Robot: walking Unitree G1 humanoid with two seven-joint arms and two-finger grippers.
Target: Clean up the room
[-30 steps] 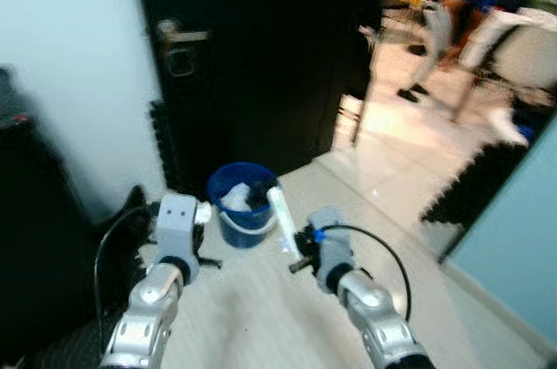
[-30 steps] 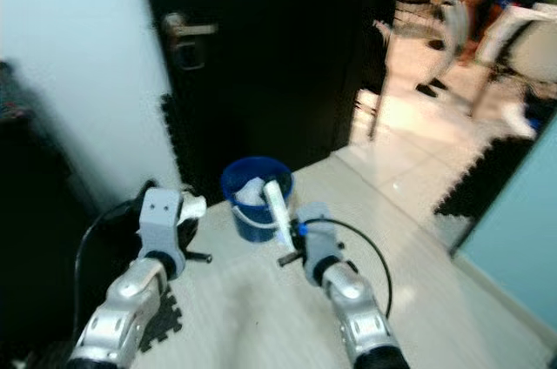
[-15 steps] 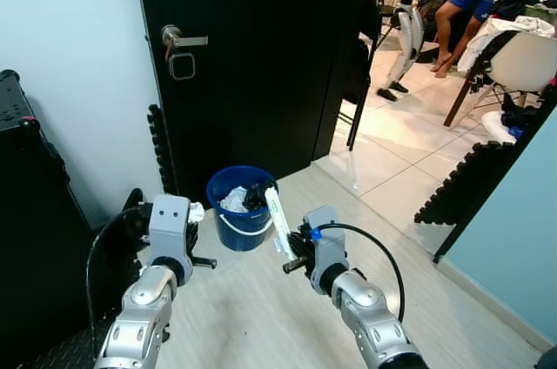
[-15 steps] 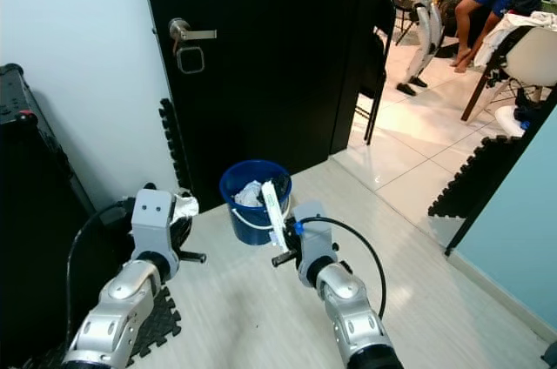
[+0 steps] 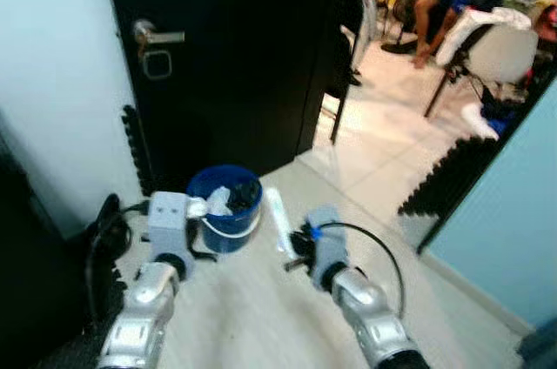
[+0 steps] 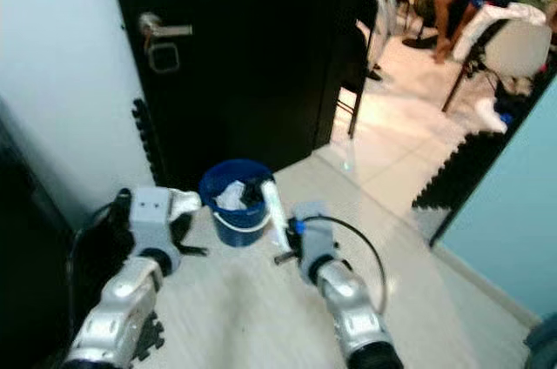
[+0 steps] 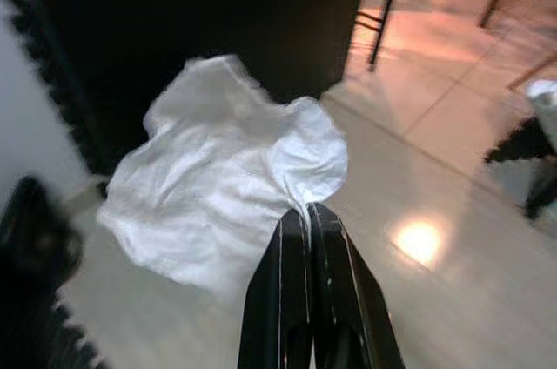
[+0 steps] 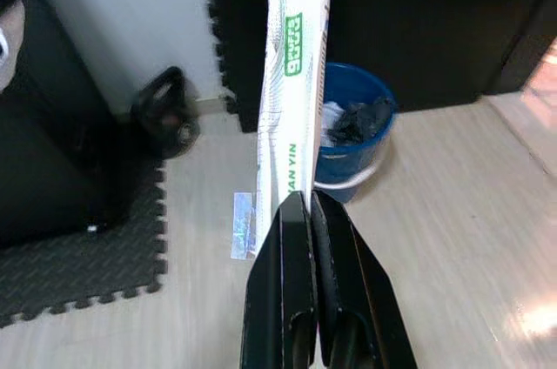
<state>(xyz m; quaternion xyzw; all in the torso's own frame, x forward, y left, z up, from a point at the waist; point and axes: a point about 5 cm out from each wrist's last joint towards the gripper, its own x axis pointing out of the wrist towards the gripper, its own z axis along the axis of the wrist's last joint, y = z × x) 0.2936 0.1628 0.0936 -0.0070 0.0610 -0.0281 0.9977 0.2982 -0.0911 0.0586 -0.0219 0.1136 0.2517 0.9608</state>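
Left wrist view shows the left tool (image 7: 306, 210) clenched on a crumpled white tissue (image 7: 222, 169), its two black fingers pressed together on the tissue's edge while the rest billows out ahead of them. Right wrist view shows the right tool (image 8: 306, 199) grasping a long white paper wrapper (image 8: 294, 82) with green print, held upright between closed fingers. From the head camera, both silver arms reach forward over a pale wood floor (image 5: 252, 317), with the left tool holding its tissue just beside the rim of a blue bucket (image 5: 224, 211) and the right tool holding the wrapper tilted just to the bucket's right. The bucket stands on the floor in front of a black door (image 5: 235, 47) with a metal handle (image 5: 155, 36), and it already contains white and dark scraps. A black foam mat (image 8: 78, 273) lies on the floor at the robot's left. Through the open doorway, a seated person's legs (image 5: 435, 3) and a white chair (image 5: 492, 43) appear on a tiled floor, blurred.
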